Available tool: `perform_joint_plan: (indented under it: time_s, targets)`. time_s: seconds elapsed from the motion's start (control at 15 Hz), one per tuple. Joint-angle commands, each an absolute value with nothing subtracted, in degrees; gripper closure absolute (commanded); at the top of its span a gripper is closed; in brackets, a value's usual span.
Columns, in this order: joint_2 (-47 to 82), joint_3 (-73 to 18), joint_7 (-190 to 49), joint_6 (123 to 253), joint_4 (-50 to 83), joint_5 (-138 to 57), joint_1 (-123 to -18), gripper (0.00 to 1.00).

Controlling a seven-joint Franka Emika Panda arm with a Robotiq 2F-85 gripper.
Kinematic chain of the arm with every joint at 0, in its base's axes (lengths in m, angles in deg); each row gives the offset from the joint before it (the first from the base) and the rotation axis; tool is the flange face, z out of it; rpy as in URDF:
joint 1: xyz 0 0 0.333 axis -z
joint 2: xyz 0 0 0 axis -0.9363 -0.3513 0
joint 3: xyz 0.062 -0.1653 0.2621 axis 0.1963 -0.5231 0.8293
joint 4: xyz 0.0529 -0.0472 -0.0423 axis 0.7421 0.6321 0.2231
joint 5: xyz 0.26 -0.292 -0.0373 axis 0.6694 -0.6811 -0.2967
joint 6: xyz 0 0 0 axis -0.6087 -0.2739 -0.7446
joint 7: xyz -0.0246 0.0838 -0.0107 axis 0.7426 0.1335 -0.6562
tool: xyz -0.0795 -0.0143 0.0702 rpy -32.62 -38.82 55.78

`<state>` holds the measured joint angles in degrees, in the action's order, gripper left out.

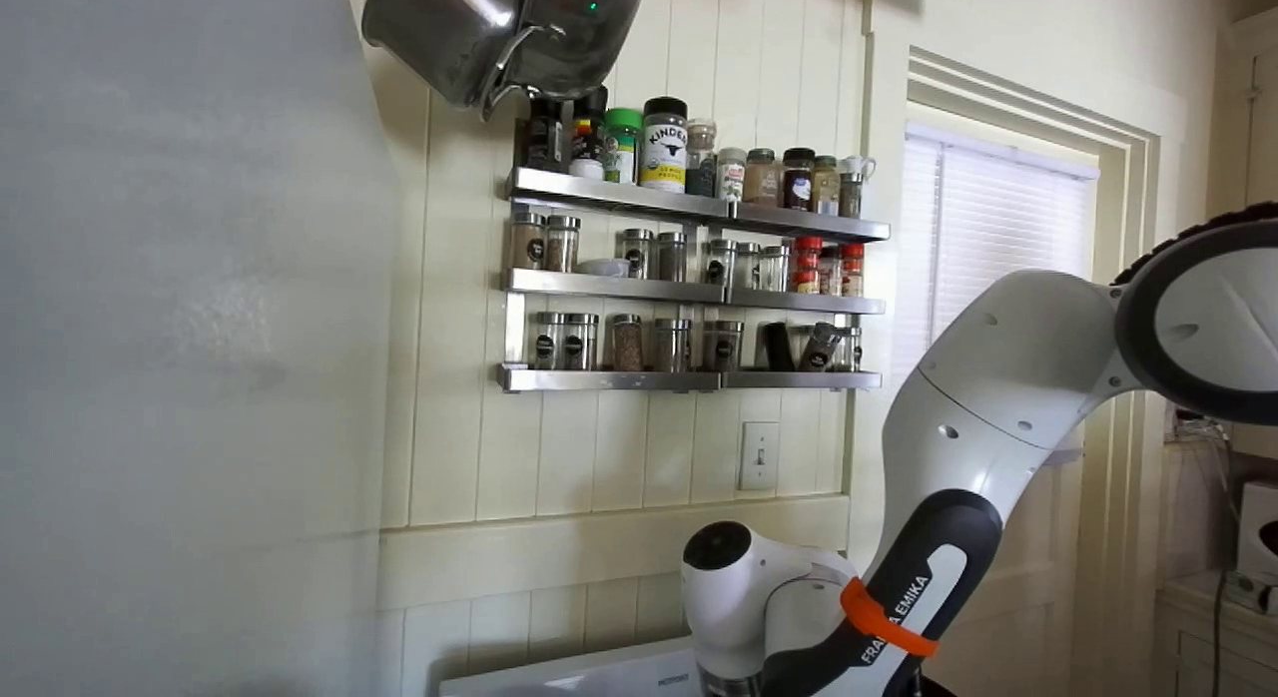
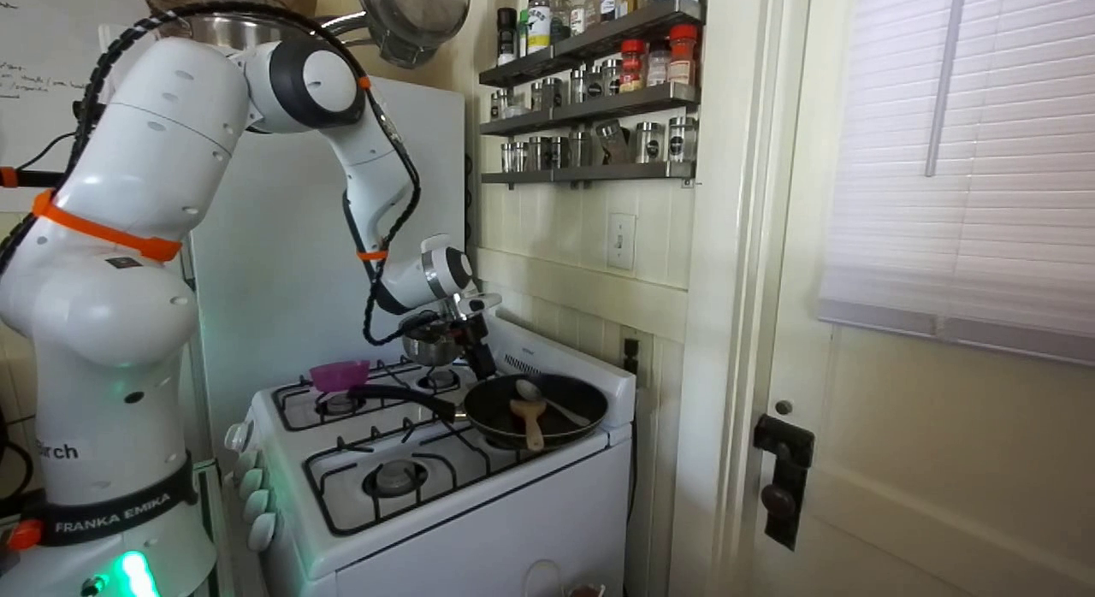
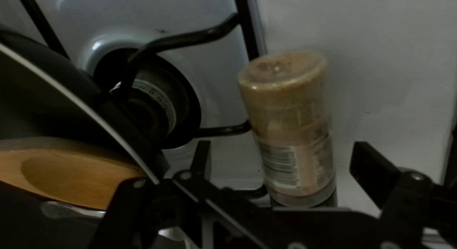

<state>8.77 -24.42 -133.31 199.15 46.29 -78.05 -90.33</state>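
Creamy boards cover the wall (image 1: 619, 447), and silver shelves (image 1: 614, 379) on it carry lots of little jars (image 1: 664, 158). White stove (image 2: 479, 507) below. In the wrist view, a see-through jar (image 3: 285, 117) is between the two black fingers (image 3: 371, 170) of the pincer (image 3: 282, 147). The pincer is wide open, with a gap on each side of the jar, so it is not squeezing it. The jar is tall and round. Its near end is flat, with tiny marks on it. It looks brownish yellow there and pinky tan farther down. Its label has dark stripes and a pale patch, too blurry to read. The far end is dark and partly hidden by the pincer. The jar tilts a bit in that view, near a burner (image 3: 157, 95). Beside the burner is a black pan (image 2: 489, 406) with a wooden spoon (image 3: 68, 181) in it.
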Motion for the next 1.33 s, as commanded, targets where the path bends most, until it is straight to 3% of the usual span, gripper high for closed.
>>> perform_joint_plan:
  time_s: [0.0, 1.0, 1.07, 1.13, 1.27]
  targets:
    - [9.1, -25.2, -133.9, 200.6, 46.4, -79.0, -89.7, 0.0]
    - [3.7, -23.2, -120.5, 200.5, 40.2, -72.0, -87.9, 0.0]
    - [3.4, -23.4, -119.8, 200.4, 39.9, -71.3, -88.1, 0.25]
    - [3.1, -23.6, -119.2, 200.4, 39.6, -70.6, -88.3, 0.27]
    - [2.8, -23.8, -118.2, 200.3, 39.2, -69.1, -88.6, 0.42]
